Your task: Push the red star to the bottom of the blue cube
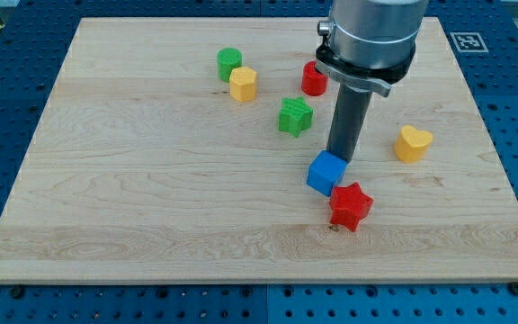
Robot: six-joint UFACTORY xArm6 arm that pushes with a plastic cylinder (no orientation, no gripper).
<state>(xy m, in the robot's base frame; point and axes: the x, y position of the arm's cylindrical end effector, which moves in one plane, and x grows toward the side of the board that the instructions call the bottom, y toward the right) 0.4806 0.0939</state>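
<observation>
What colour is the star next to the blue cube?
Red. The star touches the blue cube at its lower right, clear in the camera view.

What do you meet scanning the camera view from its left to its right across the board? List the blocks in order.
Green cylinder → yellow block → green star → red cylinder → blue cube → red star → yellow heart. My tip sits low behind the blue cube.
</observation>
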